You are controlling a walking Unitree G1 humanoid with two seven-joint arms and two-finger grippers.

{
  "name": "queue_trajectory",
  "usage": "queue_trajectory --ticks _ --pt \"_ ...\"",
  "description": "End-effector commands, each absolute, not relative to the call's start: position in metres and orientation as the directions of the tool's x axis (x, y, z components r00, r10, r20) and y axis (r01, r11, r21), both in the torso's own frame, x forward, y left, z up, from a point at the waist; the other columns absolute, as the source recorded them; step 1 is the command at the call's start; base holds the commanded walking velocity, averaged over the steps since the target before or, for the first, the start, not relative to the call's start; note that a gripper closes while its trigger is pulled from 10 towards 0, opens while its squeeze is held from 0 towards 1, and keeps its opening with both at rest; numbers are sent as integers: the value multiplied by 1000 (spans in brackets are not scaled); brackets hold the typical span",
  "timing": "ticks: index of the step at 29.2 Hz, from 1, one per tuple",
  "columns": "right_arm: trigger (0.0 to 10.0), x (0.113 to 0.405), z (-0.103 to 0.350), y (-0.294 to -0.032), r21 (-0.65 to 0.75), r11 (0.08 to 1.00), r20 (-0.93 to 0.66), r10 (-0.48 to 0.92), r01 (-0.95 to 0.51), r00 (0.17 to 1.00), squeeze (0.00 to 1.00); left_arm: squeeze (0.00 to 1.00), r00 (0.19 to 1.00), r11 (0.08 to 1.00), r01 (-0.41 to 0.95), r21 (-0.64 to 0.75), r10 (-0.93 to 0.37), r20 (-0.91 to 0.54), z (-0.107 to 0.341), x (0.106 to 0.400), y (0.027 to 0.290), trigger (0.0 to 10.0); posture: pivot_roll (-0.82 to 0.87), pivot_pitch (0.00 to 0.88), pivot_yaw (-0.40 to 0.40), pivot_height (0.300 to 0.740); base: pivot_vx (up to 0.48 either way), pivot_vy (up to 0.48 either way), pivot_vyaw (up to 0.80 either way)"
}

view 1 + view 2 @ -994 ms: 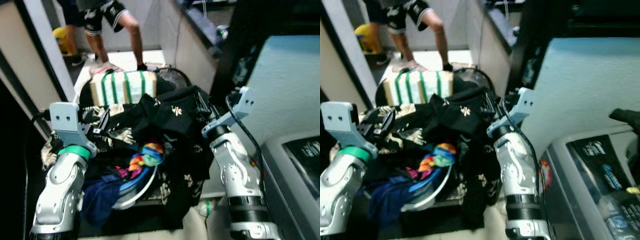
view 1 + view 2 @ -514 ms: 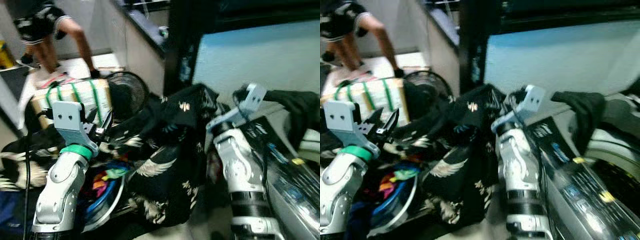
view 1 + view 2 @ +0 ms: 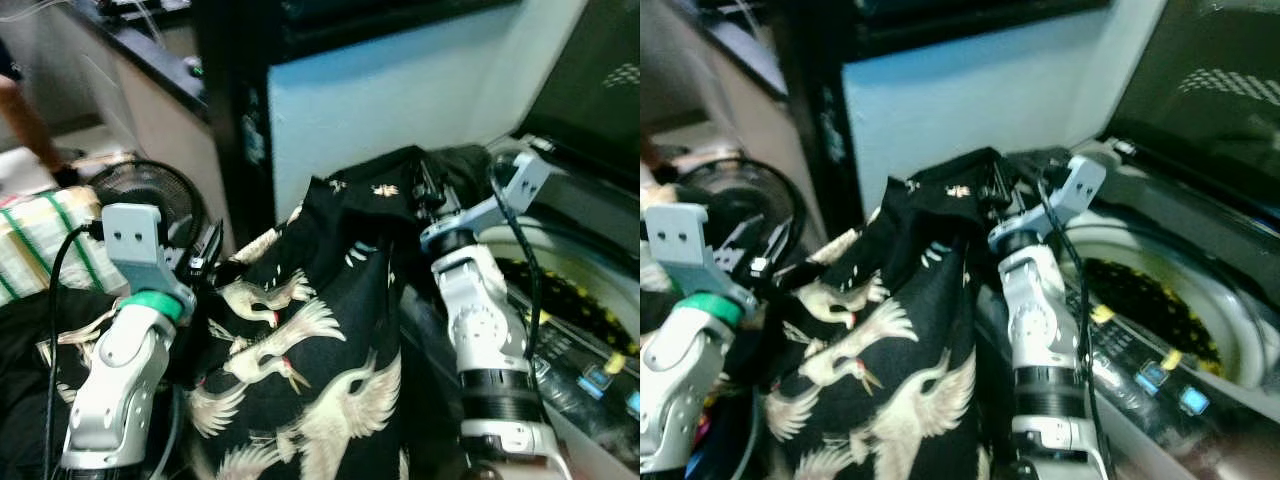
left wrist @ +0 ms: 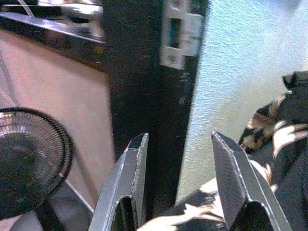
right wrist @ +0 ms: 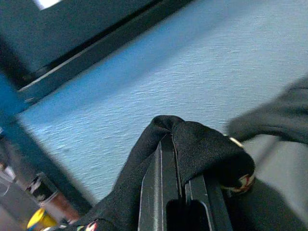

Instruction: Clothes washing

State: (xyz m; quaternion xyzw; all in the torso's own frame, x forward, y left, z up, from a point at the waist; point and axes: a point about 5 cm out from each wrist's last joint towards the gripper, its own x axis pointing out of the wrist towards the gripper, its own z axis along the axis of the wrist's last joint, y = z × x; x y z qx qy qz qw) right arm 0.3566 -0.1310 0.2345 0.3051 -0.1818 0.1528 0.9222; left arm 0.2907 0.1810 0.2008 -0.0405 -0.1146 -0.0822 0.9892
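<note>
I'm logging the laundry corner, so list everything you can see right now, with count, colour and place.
crane-print garment: one, black with cream birds, hanging from the right gripper beside the washer
washing machine: one, grey, lid up, on the robot's right
fan: one, black, on the floor at left
striped box: one, cream with green bands, far left
doorframe: one, black, ahead
right gripper: jaws shut on the garment
left gripper: jaws open, beside the garment

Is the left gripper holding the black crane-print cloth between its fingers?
No, the left gripper is open, its fingers gripping nothing; the cloth lies beside them.
</note>
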Motion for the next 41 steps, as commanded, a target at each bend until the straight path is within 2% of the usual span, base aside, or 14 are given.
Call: queue_trajectory --ticks 1,12,18,19,20,22,24,27,30,32,35,36,39,41 --pt "10000 357 237 -135 514 763 443 154 -391 883 0 0 964 983 172 -60 -155 218 198 291 180 10000 162 10 62 740 0 0 -800" --pt "10000 370 258 -125 470 761 484 200 -446 852 0 0 968 988 149 -46 -136 212 196 290 182 10000 161 16 38 740 0 0 -800" --pt "10000 387 323 -100 347 737 590 310 -580 746 0 0 973 993 105 -59 -90 214 194 289 187 10000 150 20 32 740 0 0 -800" --pt "10000 388 358 -96 298 730 655 313 -616 688 0 0 973 993 104 -61 -88 215 194 290 187 10000 149 21 34 740 0 0 -800" --pt "10000 388 358 -96 298 730 655 313 -616 688 0 0 973 993 104 -61 -88 215 194 290 187 10000 149 21 34 740 0 0 -800" --pt "10000 367 466 -105 223 691 841 220 -688 494 0 0 972 993 103 -62 -87 219 195 290 187 10000 155 20 30 740 0 0 -800" --pt "10000 334 536 -120 174 645 936 126 -744 329 0 0 971 993 100 -62 -83 225 196 290 187 10000 160 17 9 740 0 0 -800" --pt "10000 317 560 -124 124 635 960 118 -762 254 0 0 971 994 85 -67 -68 229 196 289 188 10000 160 17 9 740 0 0 -800" --pt "10000 314 565 -123 103 638 963 127 -763 236 0 0 971 995 77 -71 -59 230 196 288 190 10000 160 17 9 740 0 0 -800" --pt "10000 338 533 -99 102 664 908 242 -741 342 0 0 971 995 72 -76 -52 231 195 287 188 10000 159 15 -3 740 0 0 -800" --pt "10000 345 524 -93 98 671 892 269 -735 364 0 0 971 994 71 -77 -52 232 195 287 188 10000 159 15 -3 740 0 0 -800" --pt "10000 366 485 -72 126 658 819 353 -742 452 0 0 971 995 74 -74 -55 231 195 287 188 10000 162 21 1 740 0 0 -800" --pt "10000 366 485 -72 126 658 819 353 -742 452 0 0 971 995 74 -74 -55 231 195 287 188 10000 162 21 1 740 0 0 -800" --pt "10000 385 417 -36 145 602 658 534 -785 531 0 0 971 995 72 -73 -54 231 196 286 189 10000 159 25 7 740 0 0 -800"
